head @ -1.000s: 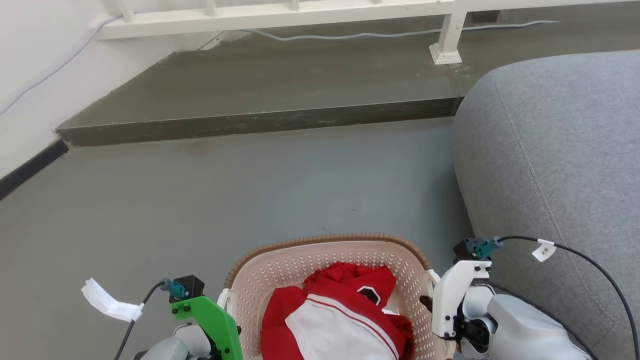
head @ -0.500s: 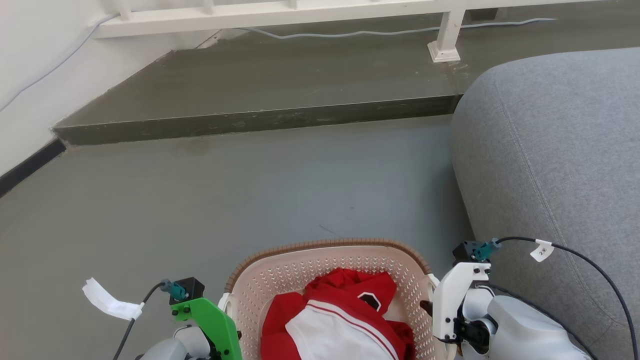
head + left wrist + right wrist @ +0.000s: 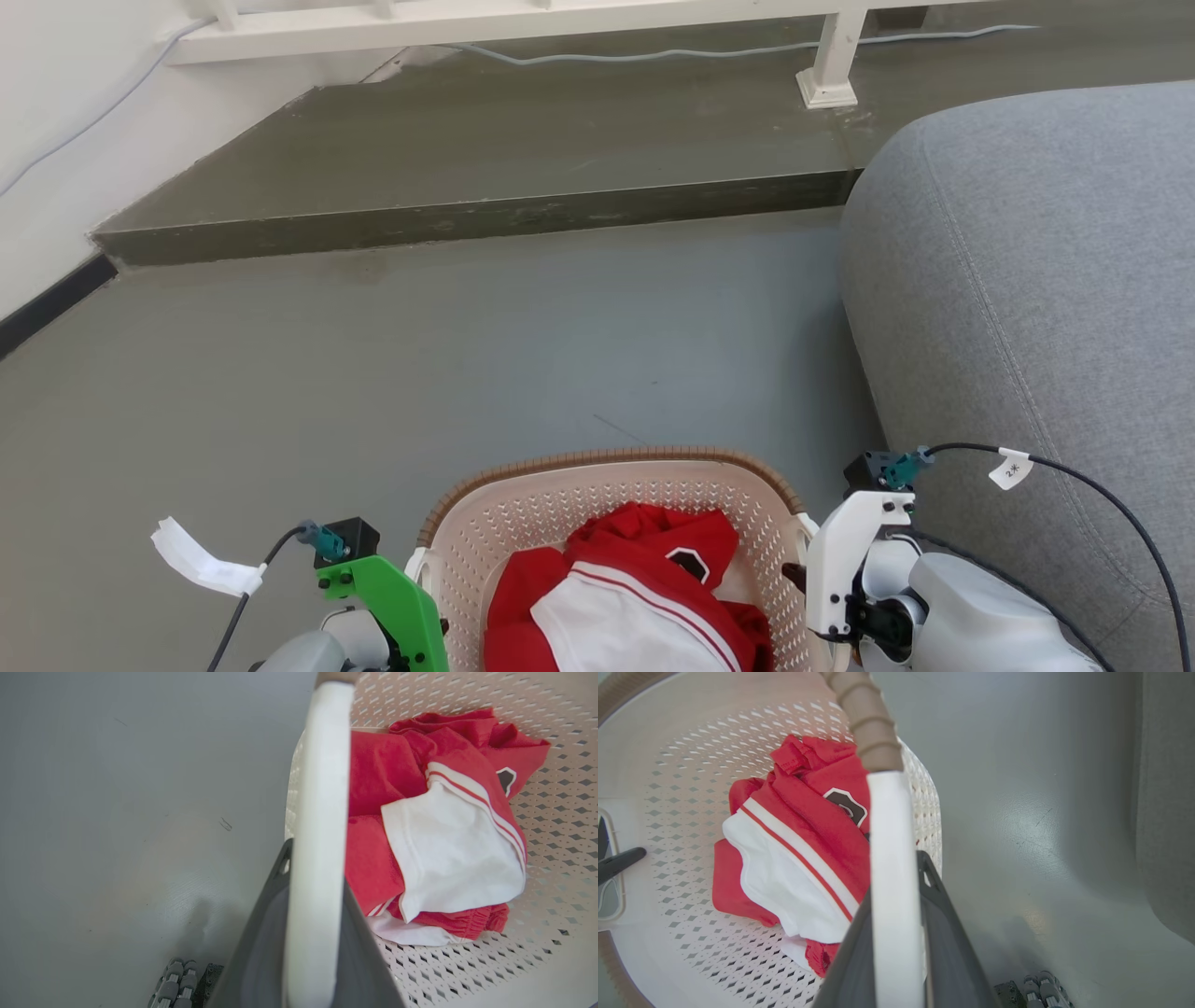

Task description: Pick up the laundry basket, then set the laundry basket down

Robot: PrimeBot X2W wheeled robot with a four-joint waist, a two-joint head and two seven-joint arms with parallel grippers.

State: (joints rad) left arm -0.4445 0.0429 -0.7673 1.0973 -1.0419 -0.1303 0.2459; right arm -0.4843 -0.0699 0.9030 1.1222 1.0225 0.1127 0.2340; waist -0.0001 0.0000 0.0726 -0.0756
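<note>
Laundry basket [image 3: 523, 523], left claw [image 3: 315, 868], right claw [image 3: 896, 877] gripping

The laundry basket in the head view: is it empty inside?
No, the laundry basket has a red and white garment lying inside it.

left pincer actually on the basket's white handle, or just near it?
Touching. Left wrist view: the left pincer has a dark finger pressed flat on each side of the white handle, no gap.
</note>
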